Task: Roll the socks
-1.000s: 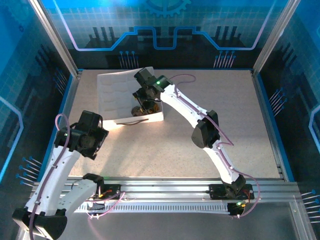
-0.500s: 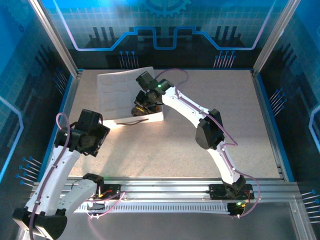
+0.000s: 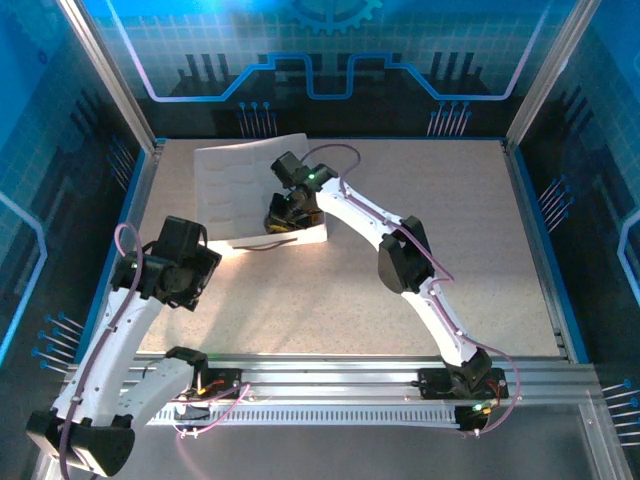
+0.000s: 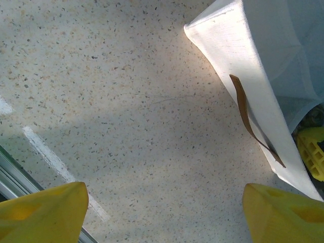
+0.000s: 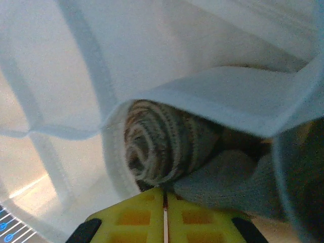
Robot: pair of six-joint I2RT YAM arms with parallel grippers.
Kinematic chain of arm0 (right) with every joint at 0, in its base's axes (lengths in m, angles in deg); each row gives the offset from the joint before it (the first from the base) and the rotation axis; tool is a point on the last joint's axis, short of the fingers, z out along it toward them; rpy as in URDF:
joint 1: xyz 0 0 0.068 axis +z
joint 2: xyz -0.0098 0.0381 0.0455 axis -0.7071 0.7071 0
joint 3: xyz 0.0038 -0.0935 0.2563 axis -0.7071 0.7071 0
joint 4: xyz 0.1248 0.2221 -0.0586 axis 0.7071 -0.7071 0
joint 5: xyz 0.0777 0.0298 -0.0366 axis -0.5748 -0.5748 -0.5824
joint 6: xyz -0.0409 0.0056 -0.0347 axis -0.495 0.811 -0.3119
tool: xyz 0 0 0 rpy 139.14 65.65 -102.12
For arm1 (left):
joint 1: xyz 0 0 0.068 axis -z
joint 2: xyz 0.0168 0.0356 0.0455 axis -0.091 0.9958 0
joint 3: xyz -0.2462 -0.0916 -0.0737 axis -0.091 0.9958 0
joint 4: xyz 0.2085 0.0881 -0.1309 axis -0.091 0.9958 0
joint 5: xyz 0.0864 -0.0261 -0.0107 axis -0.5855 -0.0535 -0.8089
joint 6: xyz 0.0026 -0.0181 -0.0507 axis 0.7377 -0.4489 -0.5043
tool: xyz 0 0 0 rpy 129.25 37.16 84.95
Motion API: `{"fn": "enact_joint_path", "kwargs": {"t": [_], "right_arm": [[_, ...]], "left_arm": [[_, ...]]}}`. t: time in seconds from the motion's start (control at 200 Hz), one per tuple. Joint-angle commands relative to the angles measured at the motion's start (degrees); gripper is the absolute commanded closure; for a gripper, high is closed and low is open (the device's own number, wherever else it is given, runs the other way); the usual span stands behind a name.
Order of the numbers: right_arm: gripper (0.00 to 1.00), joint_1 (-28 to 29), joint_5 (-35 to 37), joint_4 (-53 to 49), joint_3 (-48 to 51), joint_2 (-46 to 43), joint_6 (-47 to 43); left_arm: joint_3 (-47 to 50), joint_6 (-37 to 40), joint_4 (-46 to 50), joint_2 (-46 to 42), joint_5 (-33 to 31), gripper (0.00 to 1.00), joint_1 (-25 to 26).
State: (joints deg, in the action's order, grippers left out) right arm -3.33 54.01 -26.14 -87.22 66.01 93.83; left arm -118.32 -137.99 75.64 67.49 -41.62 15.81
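Top external view: the right arm reaches forward and left across the speckled beige table (image 3: 420,190) into the near right corner of the white quilted fabric tray (image 3: 230,190), which sits in the far left part of the table. The right gripper (image 3: 285,212) is down inside that corner. On the right wrist view its yellow fingers (image 5: 131,217) are pressed together with only a hairline seam between them, and their tips sit right at the socks (image 5: 187,167). Whether a fold of knit is caught between them I cannot tell, since the contact is close and blurred.

Just beyond the tips lies the brown-beige knit sock (image 5: 162,142). It is wound into a tight spiral roll, seen end-on and tucked under a sagging flap of the tray wall. Touching it on the right is the olive-grey knit sock (image 5: 223,185), a loose ribbed fold that seems to run partly under the roll.

The left gripper (image 4: 162,215) hangs over bare table at the left side, just in front of the tray and well apart from the socks. Its two yellow fingertips (image 4: 43,212) are spread wide with nothing between them. The left wrist view shows the tray's near wall beside it, with a thin brown strap (image 4: 250,121) draped down the white cloth. One yellow finger of the right gripper is visible just past the wall's edge.
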Motion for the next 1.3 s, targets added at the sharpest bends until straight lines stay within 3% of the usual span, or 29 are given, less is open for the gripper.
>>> {"fn": "enact_joint_path", "kwargs": {"t": [0.0, 0.15, 0.35, 0.595, 0.68, 0.75, 0.785, 0.81, 0.82, 0.961, 1.041, 1.136, 1.206, 1.256, 1.296], "right_arm": [[0.90, -2.2, 0.2, -5.0, 2.0, 0.5, -4.1], [0.88, -2.9, -1.7, -2.3, 4.1, -0.1, -4.9], [0.82, -2.3, -2.6, -0.4, -1.5, -2.4, -8.4], [0.75, -2.3, 3.2, 0.8, 4.0, -15.0, -11.3], [0.65, -2.4, 7.3, 6.0, 12.3, -23.2, -15.7], [0.49, -2.7, 10.8, 13.0, 22.7, -31.8, -20.7], [0.31, -3.3, 11.4, 17.0, 28.8, -36.5, -23.1], [0.04, -3.8, 11.2, 19.7, 33.0, -39.5, -24.7], [0.01, -4.1, 11.0, 20.8, 34.7, -41.1, -25.4], [0.00, -7.3, 11.0, 27.0, 54.3, -58.3, -35.4], [0.00, -8.8, 17.7, 22.0, 59.3, -64.8, -39.0], [0.00, -11.2, 35.6, 17.8, 65.9, -70.3, -38.3], [0.00, -17.7, 34.8, 23.2, 75.1, -75.7, -40.8], [0.00, -22.0, 33.7, 30.3, 83.1, -79.3, -44.8], [0.00, -24.3, 37.0, 37.3, 89.8, -81.6, -47.7]], "left_arm": [[0.5, 0.2, -0.4, 0.0, 0.1, 0.20, -0.6], [0.4, 0.1, -1.1, 0.6, 0.2, 0.20, -0.6], [-1.4, 2.6, -2.6, 1.4, -0.5, 0.20, -0.6], [-2.4, 3.9, -4.1, 1.2, -1.4, 0.18, -0.6], [-3.3, 5.4, -5.0, 1.1, -1.4, 0.15, -0.7], [-4.3, 7.2, -5.9, 0.8, -1.6, 0.10, -0.7], [-4.5, 8.1, -6.6, 0.3, -1.8, 0.07, -0.7], [-4.4, 8.8, -7.3, -0.3, -1.8, 0.01, -0.7], [-4.3, 9.2, -7.6, -0.6, -1.9, 0.01, -0.7], [-2.8, 14.3, -12.1, -4.7, -1.8, 0.01, -0.9], [-3.6, 16.1, -9.8, -5.8, -5.0, 0.01, -1.0], [-5.4, 14.6, -2.4, -5.1, -15.6, 0.01, -1.1], [-4.7, 10.7, 4.2, -4.6, -26.7, 0.01, -1.1], [-0.9, 17.6, 0.2, -5.8, -30.7, 0.01, -1.1], [3.5, 26.3, -6.2, -7.8, -32.2, 0.01, -1.0]]}}
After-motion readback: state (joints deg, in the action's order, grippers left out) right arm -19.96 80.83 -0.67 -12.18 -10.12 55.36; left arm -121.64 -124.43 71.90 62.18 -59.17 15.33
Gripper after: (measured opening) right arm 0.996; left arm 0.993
